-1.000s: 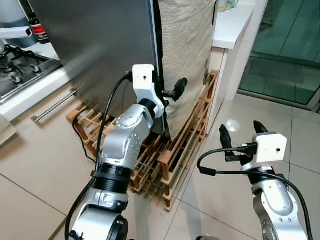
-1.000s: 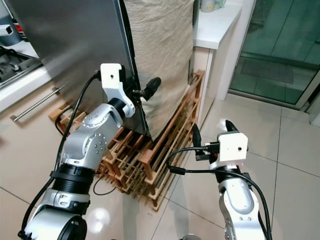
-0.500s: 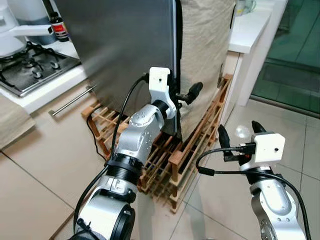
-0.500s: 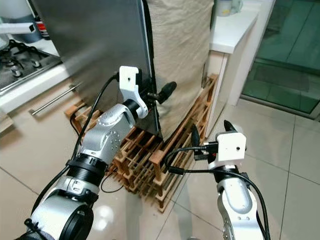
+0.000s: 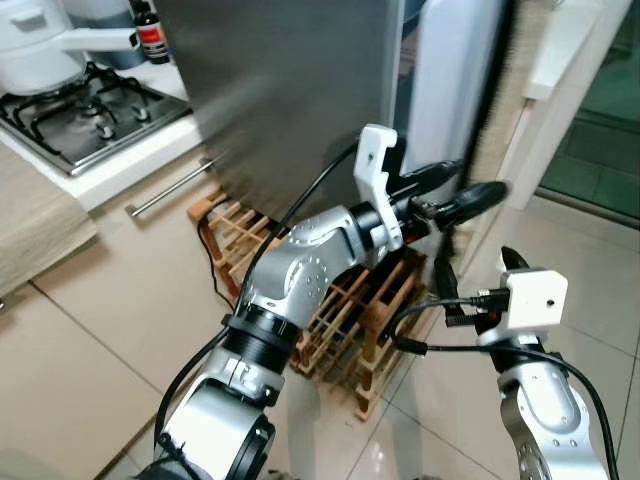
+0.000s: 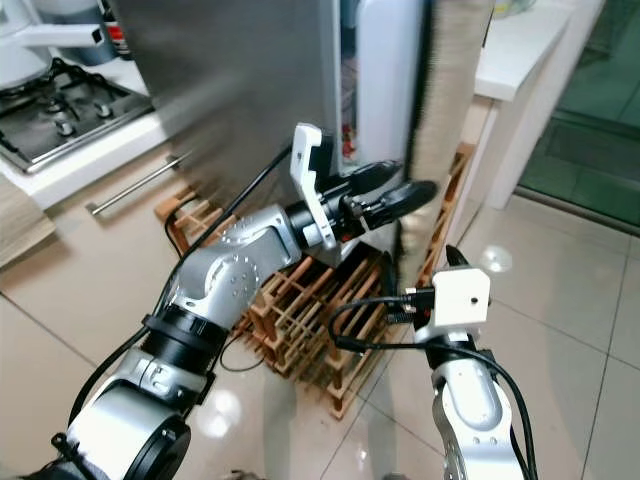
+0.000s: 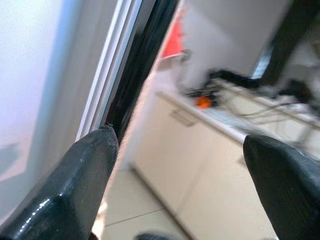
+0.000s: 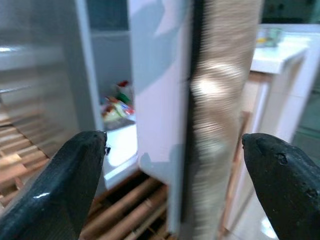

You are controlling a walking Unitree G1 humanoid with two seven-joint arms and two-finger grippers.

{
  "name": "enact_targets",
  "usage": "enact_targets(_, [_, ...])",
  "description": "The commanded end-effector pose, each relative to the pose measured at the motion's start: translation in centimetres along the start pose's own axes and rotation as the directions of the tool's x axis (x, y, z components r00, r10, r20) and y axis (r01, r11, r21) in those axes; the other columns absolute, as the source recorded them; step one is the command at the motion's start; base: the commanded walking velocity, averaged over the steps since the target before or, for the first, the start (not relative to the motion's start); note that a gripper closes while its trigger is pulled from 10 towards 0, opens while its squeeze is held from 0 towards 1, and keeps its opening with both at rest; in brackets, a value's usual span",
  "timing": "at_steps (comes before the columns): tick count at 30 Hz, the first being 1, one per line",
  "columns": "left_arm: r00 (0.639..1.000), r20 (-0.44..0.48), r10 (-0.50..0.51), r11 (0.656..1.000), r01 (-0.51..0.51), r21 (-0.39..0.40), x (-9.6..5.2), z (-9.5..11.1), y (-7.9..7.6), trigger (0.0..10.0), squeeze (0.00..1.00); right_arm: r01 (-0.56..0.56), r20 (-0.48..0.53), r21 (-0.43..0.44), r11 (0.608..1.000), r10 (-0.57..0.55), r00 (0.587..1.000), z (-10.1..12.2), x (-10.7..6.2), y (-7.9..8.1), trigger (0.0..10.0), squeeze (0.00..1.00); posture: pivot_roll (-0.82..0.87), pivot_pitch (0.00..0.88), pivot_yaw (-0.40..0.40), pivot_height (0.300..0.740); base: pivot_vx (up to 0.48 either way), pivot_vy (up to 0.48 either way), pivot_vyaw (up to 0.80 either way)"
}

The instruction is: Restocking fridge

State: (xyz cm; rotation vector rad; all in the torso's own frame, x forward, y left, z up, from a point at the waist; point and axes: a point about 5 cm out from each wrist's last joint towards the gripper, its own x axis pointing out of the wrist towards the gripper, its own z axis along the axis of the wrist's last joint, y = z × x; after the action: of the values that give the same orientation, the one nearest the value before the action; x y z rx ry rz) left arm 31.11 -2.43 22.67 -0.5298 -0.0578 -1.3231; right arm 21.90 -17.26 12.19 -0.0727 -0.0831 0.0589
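Fridge door ajar, left pincer at its edge.
Eye views: the left pincer [image 6: 385, 197], fingers spread, empty, sits by the fridge door [image 5: 450, 90] above a wooden rack [image 5: 345, 310]; the right pincer [image 5: 475, 268] hangs open, empty. Right wrist view: food packets [image 8: 116, 105] lie on a fridge shelf.

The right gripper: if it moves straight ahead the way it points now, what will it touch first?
Probably the fridge door, standing ajar straight ahead of the open right gripper; its cloth-covered edge lies in line too. Depth is unclear.
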Motion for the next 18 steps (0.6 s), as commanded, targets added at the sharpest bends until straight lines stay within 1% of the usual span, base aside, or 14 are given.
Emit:
enact_targets(1, [0.947, 0.145, -0.287, 0.948, 0.302, -0.099, 7.2, 0.3, -7.6, 10.0, 0.0, 0.006, 0.007, 0.0, 1.0, -0.006, 1.0, 0.3, -0.2, 0.1, 10.0, 0.0, -0.24, 0.0, 0.129, 0.74, 0.0, 0.0, 0.0])
enact_targets(3, [0.96, 0.14, -0.243, 0.961, 0.258, -0.098, 6.7, 0.3, -6.6, 10.0, 0.0, 0.007, 0.006, -0.001, 1.0, -0.007, 1.0, 0.3, -0.2, 0.0, 10.0, 0.0, -0.24, 0.0, 0.127, 0.74, 0.0, 0.0, 0.0])
enact_targets(5, [0.974, 0.142, -0.178, 0.979, 0.19, -0.073, 5.7, 0.7, -5.3, 10.0, 0.0, 0.006, 0.008, -0.003, 1.0, -0.006, 1.0, 0.4, -0.1, 0.1, 10.0, 0.0, -0.24, 0.0, 0.125, 0.74, 0.0, 0.0, 0.0])
enact_targets(6, [0.974, 0.142, -0.178, 0.979, 0.19, -0.073, 5.7, 0.7, -5.3, 10.0, 0.0, 0.006, 0.008, -0.003, 1.0, -0.006, 1.0, 0.4, -0.1, 0.1, 10.0, 0.0, -0.24, 0.0, 0.125, 0.74, 0.0, 0.0, 0.0])
enact_targets(7, [0.985, 0.145, -0.091, 0.995, 0.096, -0.028, 3.8, 1.5, -3.7, 10.0, 0.0, 0.006, 0.01, -0.003, 1.0, -0.006, 1.0, 0.5, -0.1, 0.1, 10.0, 0.0, -0.23, 0.0, 0.122, 0.74, 0.0, 0.0, 0.0])
enact_targets(8, [0.985, 0.145, -0.091, 0.995, 0.096, -0.028, 3.8, 1.5, -3.7, 10.0, 0.0, 0.006, 0.01, -0.003, 1.0, -0.006, 1.0, 0.5, -0.1, 0.1, 10.0, 0.0, -0.23, 0.0, 0.122, 0.74, 0.0, 0.0, 0.0])
enact_targets(9, [0.99, 0.141, -0.029, 1.0, 0.028, 0.01, 2.4, 1.8, -2.6, 10.0, 0.0, 0.006, 0.009, -0.002, 1.0, -0.005, 1.0, 0.5, 0.0, 0.1, 10.0, 0.0, -0.22, 0.0, 0.121, 0.74, 0.0, 0.0, 0.0])
enact_targets(10, [0.99, 0.141, -0.029, 1.0, 0.028, 0.01, 2.4, 1.8, -2.6, 10.0, 0.0, 0.006, 0.009, -0.002, 1.0, -0.005, 1.0, 0.5, 0.0, 0.1, 10.0, 0.0, -0.22, 0.0, 0.121, 0.74, 0.0, 0.0, 0.0])
enact_targets(12, [0.987, 0.137, 0.088, 0.993, -0.097, 0.064, -0.3, 2.3, -0.9, 10.0, 0.0, 0.013, 0.005, 0.01, 1.0, -0.013, 1.0, 0.5, 0.0, 0.0, 10.0, 0.0, -0.2, 0.0, 0.119, 0.74, 0.0, 0.0, 0.0])
enact_targets(13, [0.972, 0.141, 0.187, 0.974, -0.202, 0.104, -2.5, 2.6, 0.4, 10.0, 0.0, 0.03, -0.001, 0.026, 0.999, -0.03, 1.0, 0.5, 0.3, -0.3, 10.0, 0.0, -0.18, 0.0, 0.114, 0.74, 0.0, 0.0, 0.0])
enact_targets(14, [0.972, 0.141, 0.187, 0.974, -0.202, 0.104, -2.5, 2.6, 0.4, 10.0, 0.0, 0.03, -0.001, 0.026, 0.999, -0.03, 1.0, 0.5, 0.3, -0.3, 10.0, 0.0, -0.18, 0.0, 0.114, 0.74, 0.0, 0.0, 0.0])
enact_targets(16, [0.882, 0.186, 0.433, 0.877, -0.46, 0.136, -7.6, 3.4, 3.0, 10.0, 0.0, 0.067, -0.018, 0.063, 0.996, -0.066, 0.998, 0.2, 0.9, -1.1, 10.0, 0.0, -0.15, 0.0, 0.104, 0.74, 0.0, 0.0, 0.0])
enact_targets(17, [0.823, 0.213, 0.527, 0.819, -0.559, 0.132, -9.9, 3.8, 3.8, 10.0, 0.0, 0.074, -0.022, 0.07, 0.995, -0.073, 0.997, 0.2, 1.1, -1.4, 10.0, 0.0, -0.14, 0.0, 0.103, 0.74, 0.0, 0.0, 0.0])
enact_targets(18, [0.772, 0.231, 0.592, 0.772, -0.626, 0.114, -11.6, 3.9, 4.3, 10.0, 0.0, 0.076, -0.022, 0.071, 0.995, -0.075, 0.997, 0.1, 1.4, -1.5, 10.0, 0.0, -0.13, 0.0, 0.101, 0.74, 0.0, 0.0, 0.0])
